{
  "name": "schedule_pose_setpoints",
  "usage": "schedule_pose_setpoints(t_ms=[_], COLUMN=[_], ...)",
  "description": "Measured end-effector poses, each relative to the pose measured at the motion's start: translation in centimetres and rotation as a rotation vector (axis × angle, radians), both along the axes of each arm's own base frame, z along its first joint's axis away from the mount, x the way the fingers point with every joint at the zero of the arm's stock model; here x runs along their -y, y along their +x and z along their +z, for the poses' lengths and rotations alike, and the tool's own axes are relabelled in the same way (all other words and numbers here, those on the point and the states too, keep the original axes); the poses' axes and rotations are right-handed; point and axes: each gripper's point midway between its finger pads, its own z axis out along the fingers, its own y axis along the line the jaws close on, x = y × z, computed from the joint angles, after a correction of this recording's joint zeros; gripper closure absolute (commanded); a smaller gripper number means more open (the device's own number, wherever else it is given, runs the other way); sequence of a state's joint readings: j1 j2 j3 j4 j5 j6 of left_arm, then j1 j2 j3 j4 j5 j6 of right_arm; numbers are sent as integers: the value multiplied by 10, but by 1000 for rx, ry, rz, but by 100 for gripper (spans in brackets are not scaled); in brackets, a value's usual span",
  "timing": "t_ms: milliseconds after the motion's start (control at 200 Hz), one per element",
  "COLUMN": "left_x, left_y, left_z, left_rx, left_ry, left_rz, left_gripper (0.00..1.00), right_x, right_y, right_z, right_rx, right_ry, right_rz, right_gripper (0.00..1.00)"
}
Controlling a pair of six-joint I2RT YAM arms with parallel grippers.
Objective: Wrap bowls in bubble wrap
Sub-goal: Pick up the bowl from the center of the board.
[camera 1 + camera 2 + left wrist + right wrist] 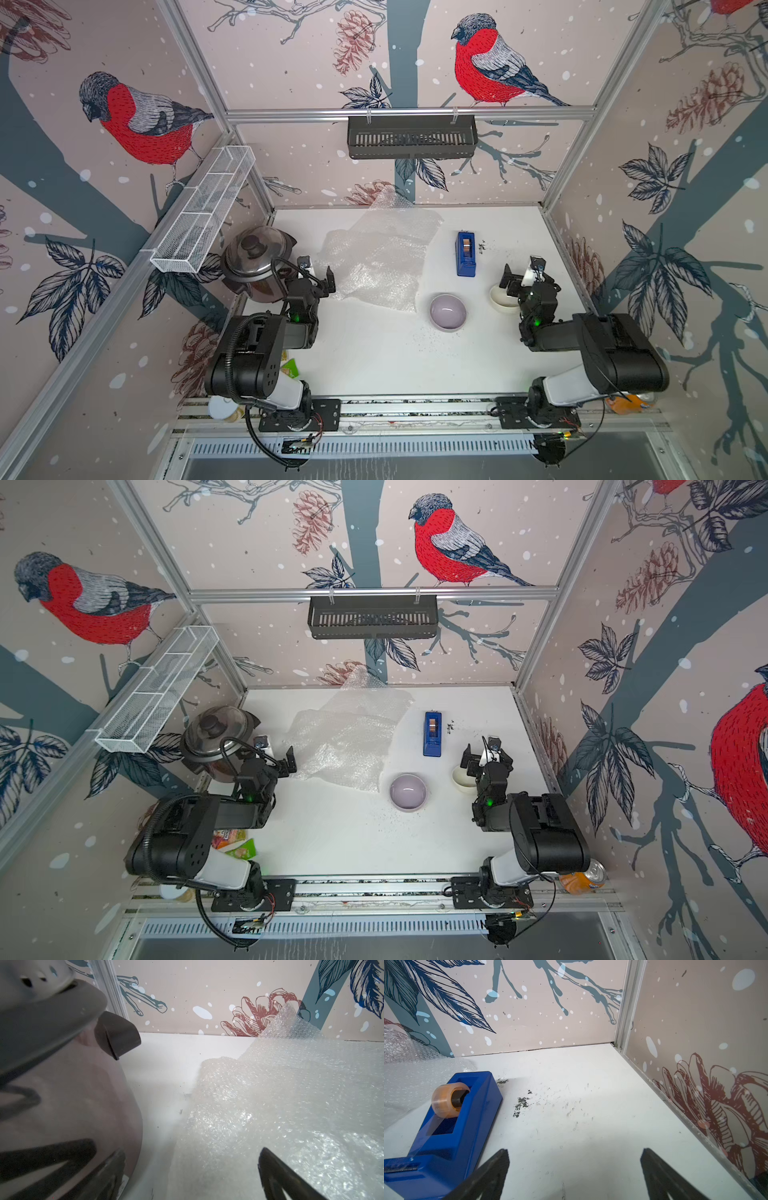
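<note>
A pale lilac bowl [448,311] [408,791] stands upright on the white table, in front of the middle. A cream-white bowl [500,301] [461,779] sits to its right, partly hidden under my right gripper [521,276] [484,756] [574,1153], which hovers open and empty. The bubble wrap [382,257] [349,742] [291,1105] [404,1068] lies crumpled behind the lilac bowl, one corner leaning up the back wall. At its left edge, beside the cooker, my left gripper [318,276] [276,756] [191,1155] is open with nothing in it.
The steel lidded cooker [257,257] [216,733] [62,1084] stands at the left, close to my left gripper. A blue tape dispenser [466,253] [432,733] [452,1130] sits right of the wrap. A white wire basket [203,208] and a black basket [411,137] hang on the walls.
</note>
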State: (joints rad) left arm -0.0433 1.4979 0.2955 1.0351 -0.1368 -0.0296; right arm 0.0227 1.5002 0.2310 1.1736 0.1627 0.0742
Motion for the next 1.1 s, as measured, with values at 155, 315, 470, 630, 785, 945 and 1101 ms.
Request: schedule_pose_setpoints(t_ms=[155,315,470,630,785,945,1101], left_x=[0,0,0,0,0,-2,-8], left_y=[0,0,0,0,0,0,7], left_z=[0,-1,-1,-1,-1,0,15], left_rx=[-1,-2,-2,-2,-2,-1,7], left_ry=[-1,-1,0,1,1,3,-1], left_rz=[-2,0,0,3,4,11,57], left_gripper=[1,1,0,1,2,3,5], right_x=[3,2,2,2,2,1,12], right_y=[0,0,0,0,0,0,16], right_z=[0,-1,-1,-1,-1,-1,24], right_rx=[0,-2,-6,-6,-6,-5,-3], right_ry=[2,3,3,3,4,5,14], right_rz=[-3,0,1,3,3,3,-84], right_gripper=[0,0,0,0,0,0,0])
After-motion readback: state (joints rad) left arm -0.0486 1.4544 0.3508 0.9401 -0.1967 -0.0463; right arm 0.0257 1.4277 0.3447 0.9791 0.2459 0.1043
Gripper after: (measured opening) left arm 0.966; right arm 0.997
